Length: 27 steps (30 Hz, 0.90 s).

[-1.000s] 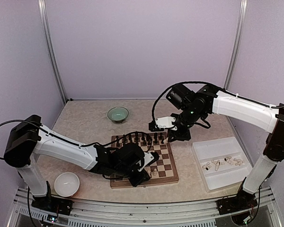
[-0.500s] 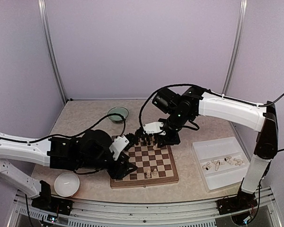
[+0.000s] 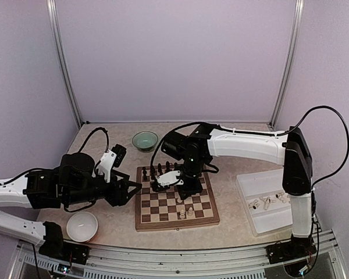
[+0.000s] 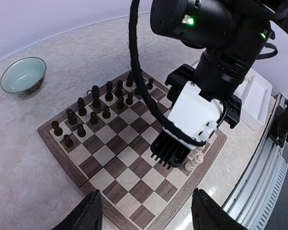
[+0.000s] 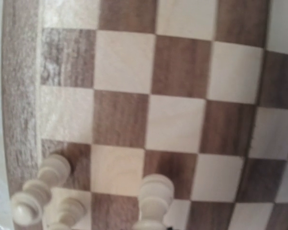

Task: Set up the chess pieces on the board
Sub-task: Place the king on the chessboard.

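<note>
The board (image 3: 144,222) lies in the middle of the table, with dark chessmen (image 3: 163,170) in its two far rows. Two cream chess pieces (image 3: 186,213) stand at its near edge, just right of the middle. My right gripper (image 3: 185,196) hangs low just behind them, shut on a third cream piece (image 5: 153,196) that juts in at the bottom of the right wrist view; its fingers are hidden. My left gripper (image 3: 130,192) is left of the board (image 4: 53,143), open and empty (image 4: 146,218). The standing pieces (image 4: 196,160) show beside the right wrist.
A white tray (image 3: 247,185) right of the board holds several loose cream pieces (image 3: 267,201). A teal bowl (image 3: 145,140) sits behind the board and a white bowl (image 3: 82,225) at the near left. The right arm's cable loops over the board.
My left gripper has opened and drawn back leftward off the board. My right gripper has swung from the board's far right edge to above its near right squares.
</note>
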### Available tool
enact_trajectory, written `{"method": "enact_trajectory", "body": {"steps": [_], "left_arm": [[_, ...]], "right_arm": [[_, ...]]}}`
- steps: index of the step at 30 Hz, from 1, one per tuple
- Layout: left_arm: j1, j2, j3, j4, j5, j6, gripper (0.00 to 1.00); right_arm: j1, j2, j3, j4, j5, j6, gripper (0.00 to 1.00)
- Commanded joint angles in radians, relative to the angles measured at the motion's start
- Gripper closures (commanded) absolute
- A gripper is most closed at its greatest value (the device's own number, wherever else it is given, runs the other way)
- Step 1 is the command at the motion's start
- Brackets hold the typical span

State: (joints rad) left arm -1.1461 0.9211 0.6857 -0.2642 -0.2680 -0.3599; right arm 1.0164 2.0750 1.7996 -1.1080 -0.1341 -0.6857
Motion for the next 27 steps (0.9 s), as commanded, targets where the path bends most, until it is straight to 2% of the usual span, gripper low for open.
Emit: {"method": "enact_trajectory", "body": {"steps": [1,3,7,12,20,27], "left_arm": [[0.012,-0.03,-0.023,0.006,-0.019,-0.025,0.36],[0.013,-0.02,-0.027,0.008,-0.011,-0.028,0.35],[0.013,0.022,-0.026,0.007,-0.002,-0.037,0.35],[0.013,0.077,-0.015,0.022,0.024,-0.042,0.35],[0.013,0.209,0.04,0.061,0.061,-0.015,0.36],[-0.001,0.454,0.204,0.059,0.125,0.058,0.41]], "right_arm": [[0.016,0.028,0.035,-0.032,-0.006,0.011,0.98],[0.017,0.036,0.039,-0.034,-0.011,0.012,0.95],[0.017,0.034,0.041,-0.027,-0.028,0.011,0.78],[0.009,-0.009,0.047,-0.025,-0.058,0.004,0.64],[-0.083,-0.193,-0.023,-0.019,-0.182,-0.009,0.58],[-0.284,-0.517,-0.355,0.191,-0.285,0.003,0.58]]}}
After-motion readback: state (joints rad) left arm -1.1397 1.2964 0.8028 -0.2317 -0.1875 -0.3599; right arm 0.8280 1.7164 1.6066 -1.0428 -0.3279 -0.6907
